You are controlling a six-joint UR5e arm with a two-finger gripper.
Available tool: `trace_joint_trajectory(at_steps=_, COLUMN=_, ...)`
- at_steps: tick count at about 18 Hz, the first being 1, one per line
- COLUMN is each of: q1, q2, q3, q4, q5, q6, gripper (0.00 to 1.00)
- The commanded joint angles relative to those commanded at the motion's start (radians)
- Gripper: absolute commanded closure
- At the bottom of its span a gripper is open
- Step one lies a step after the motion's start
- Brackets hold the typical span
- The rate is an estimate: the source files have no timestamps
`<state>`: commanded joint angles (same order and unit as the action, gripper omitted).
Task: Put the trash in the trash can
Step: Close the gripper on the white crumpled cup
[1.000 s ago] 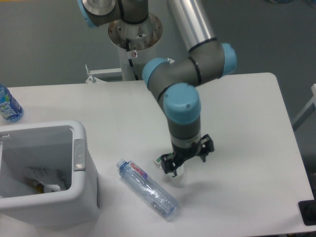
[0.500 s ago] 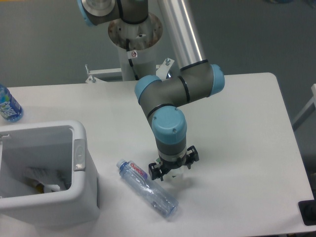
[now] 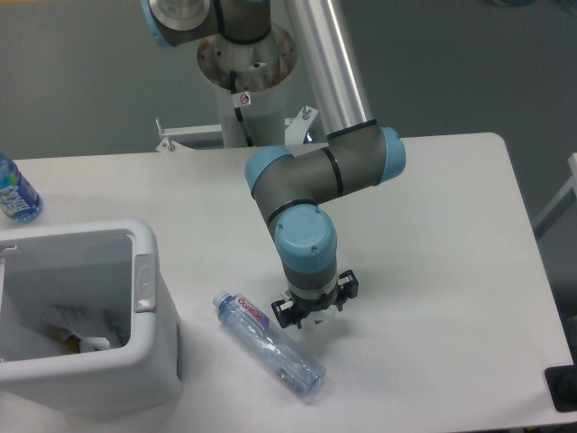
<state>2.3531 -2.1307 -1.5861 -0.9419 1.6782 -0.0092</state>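
White tabletop [image 3: 433, 225] all round, and the arm [image 3: 311, 176] is hanging its pincer [image 3: 313, 310] just above it, close beside the upper half of the crushed bottle [image 3: 269, 345]. That bottle is lying on its side, cap end pointing up-left towards the bin [image 3: 144, 298], red lettering showing near the neck, and nothing is touching it. The pincer is not carrying anything; the fingertips are showing below the wrist, and they are spread wide. The wrapper is showing on the tabletop under the pincer; there is pale crumpled stuff lying in the bottom of the bin, too blurred to name.

So, by my reading, the wrapper is the piece waiting to go. To do this pick well, the pincer is going to want its jaws straddling the wrapper, somewhere around the middle so it is not tipping on the lift. Thin clear plastic is likely to squash and slide, so a firm, centred squeeze matters. Then a lift high enough to clear the thick rim, carrying left, and letting go well inside the opening. The blue-labelled bottle [image 3: 15, 191] at the far left edge is staying out of it.
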Motion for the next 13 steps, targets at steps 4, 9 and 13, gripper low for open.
trace_joint_trajectory(at_steps=4, q1=0.000, q2=0.008, q3=-0.003, q4=-0.003, q5=0.003, q6=-0.009, gripper=0.85)
trace_joint_trajectory(at_steps=9, q1=0.005, q2=0.029, q3=-0.008, q4=-0.015, q5=-0.003, q6=0.003, gripper=1.00)
trace_joint_trajectory(at_steps=13, q1=0.040, q2=0.073, q3=0.003, q4=-0.012, q5=-0.017, q6=0.009, gripper=1.00)
